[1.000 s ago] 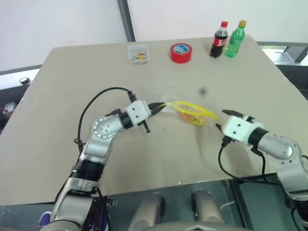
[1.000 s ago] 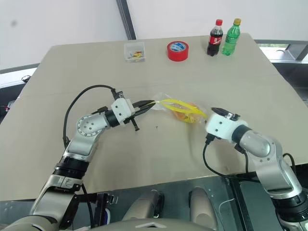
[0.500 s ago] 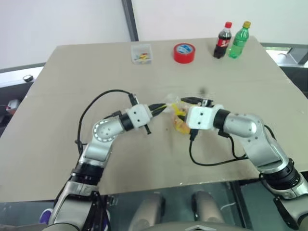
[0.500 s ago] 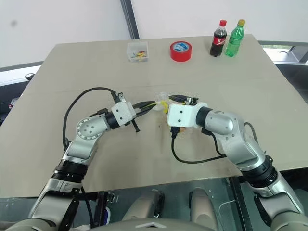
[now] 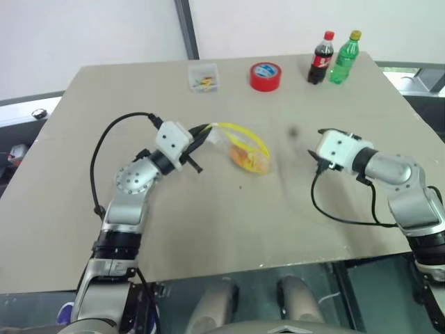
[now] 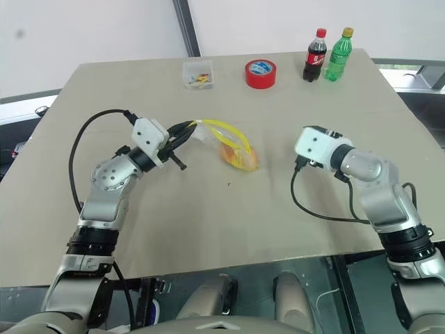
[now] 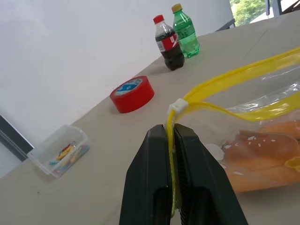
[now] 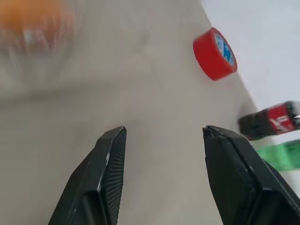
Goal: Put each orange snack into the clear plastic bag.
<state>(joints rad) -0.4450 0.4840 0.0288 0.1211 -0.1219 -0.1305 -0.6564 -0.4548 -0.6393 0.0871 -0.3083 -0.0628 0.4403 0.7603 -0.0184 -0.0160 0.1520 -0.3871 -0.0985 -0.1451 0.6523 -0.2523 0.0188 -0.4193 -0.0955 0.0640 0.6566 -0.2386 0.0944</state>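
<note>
Stereo head views and two wrist views of a tabletop (image 5: 208, 223). The left gripper (image 7: 171, 140) has its two black fingers pressed together on the yellow closure strip of the clear plastic bag (image 5: 240, 149), pinching it at the strip's end beside the small white slider. From this pinch the bag runs away toward the robot's right, its long axis along the strip, its mouth gaping as a yellow loop and its body sagging to the tabletop. Orange snacks (image 7: 262, 159) with pale speckles lie inside the bag's lower part; how many pieces are there cannot be told, since the orange mass reads as one blur through the crinkled film. No loose orange piece is seen on the tabletop.

The right gripper (image 8: 161, 180) has its fingers apart and holds nothing; it hovers over bare tabletop, well apart from the bag and to its right, pointing back toward it. The open mouth thus faces the free arm, while the left arm alone is in contact with the bag.

Judged from this layout, the filling appears complete or nearly so.

Far edge: small clear box (image 5: 202, 78), red tape roll (image 5: 265, 76), cola bottle (image 5: 320, 58), green bottle (image 5: 346, 57).
</note>
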